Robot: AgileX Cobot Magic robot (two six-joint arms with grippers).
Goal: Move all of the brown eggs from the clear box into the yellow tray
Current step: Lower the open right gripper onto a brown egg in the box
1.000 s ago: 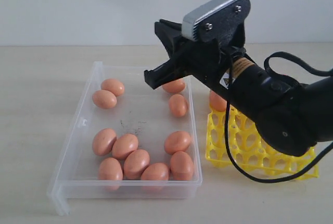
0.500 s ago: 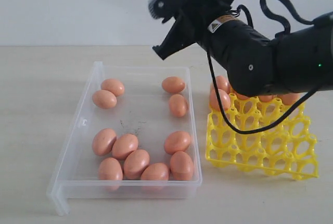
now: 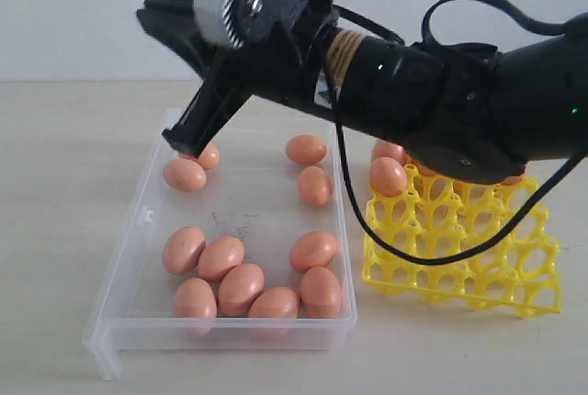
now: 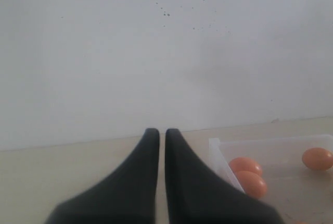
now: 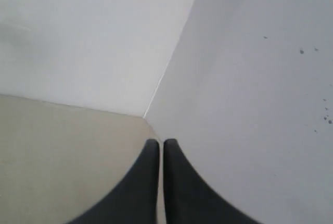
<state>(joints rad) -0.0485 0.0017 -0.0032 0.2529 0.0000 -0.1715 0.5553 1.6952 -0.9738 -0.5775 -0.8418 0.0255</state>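
1. Your right claw: fingers pressed together, nothing between them; its wrist view looks past the tips at a bare wall corner and a strip of surface.
2. Exterior view: your right arm reaches across from the right and hangs above the far end of the clear box; it touches no egg that you can see.
3. Your left claw: fingers together but for a hairline gap, empty; high over the surface, just short of a corner of the box; three eggs show beyond that corner.
4. Brown eggs: eleven countable in the clear box; two near the far left corner, one of them half hidden behind the arm; two by the far right wall; seven bunched at the near end, several touching.
5. Dark specks on the bare box floor between the far eggs and the near bunch.
6. Yellow tray: on the surface just beside the box's right wall; two eggs sit at its far left corner; more orange-brown shows along the far row under the arm, count unclear; the near cups stand empty.
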